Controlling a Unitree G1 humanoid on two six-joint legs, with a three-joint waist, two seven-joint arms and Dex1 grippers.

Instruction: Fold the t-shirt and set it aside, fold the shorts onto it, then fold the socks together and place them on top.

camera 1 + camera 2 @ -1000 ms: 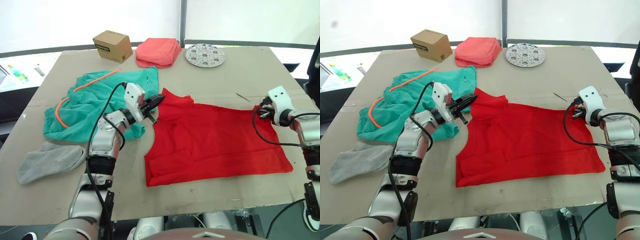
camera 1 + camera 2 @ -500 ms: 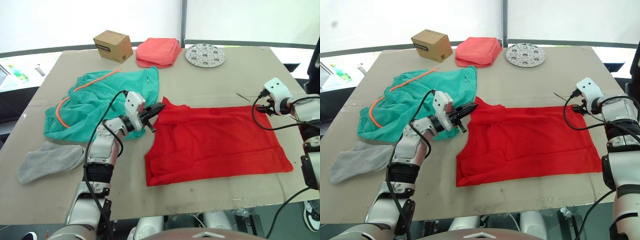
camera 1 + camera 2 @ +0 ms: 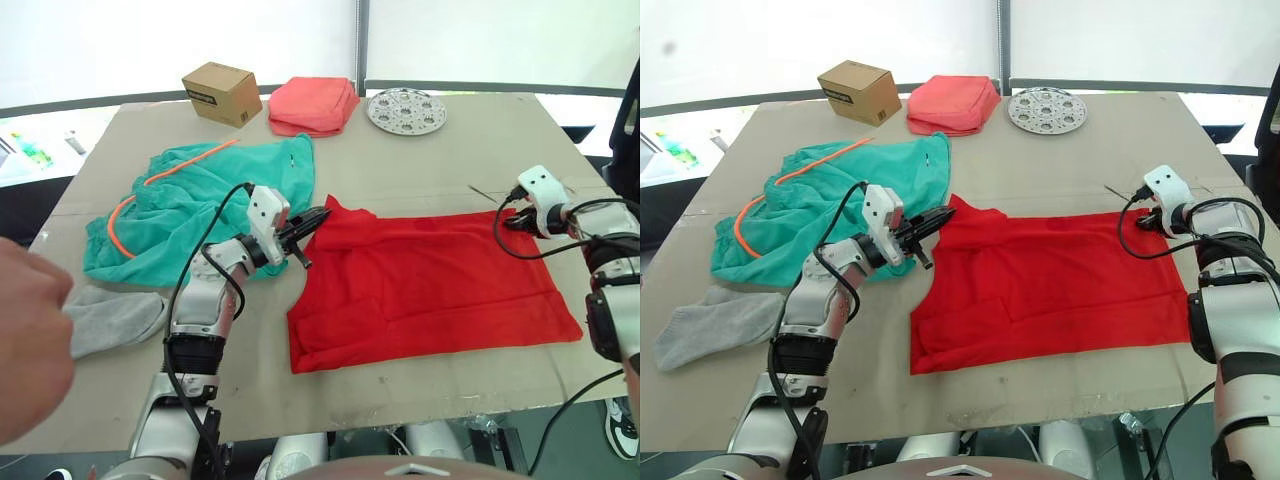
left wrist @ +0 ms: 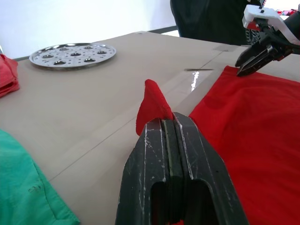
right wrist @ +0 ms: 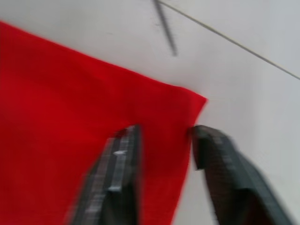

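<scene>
The red t-shirt lies spread flat on the table's right half. My left gripper is shut on the shirt's far left corner, and a peak of red cloth sticks up past the closed fingertips. My right gripper is open at the shirt's far right corner, one finger on each side of the cloth edge. The teal shorts with the orange cord lie crumpled at the left. A grey sock lies near the front left, partly hidden by a person's hand.
At the table's far edge stand a cardboard box, a folded coral-pink cloth and a round perforated metal plate. Bare table shows beyond the shirt and in front of it.
The shirt's far edge now lies straighter. My left gripper has drawn its corner slightly back and down. My right gripper has shifted a little inward. A person's hand has come in at the left.
</scene>
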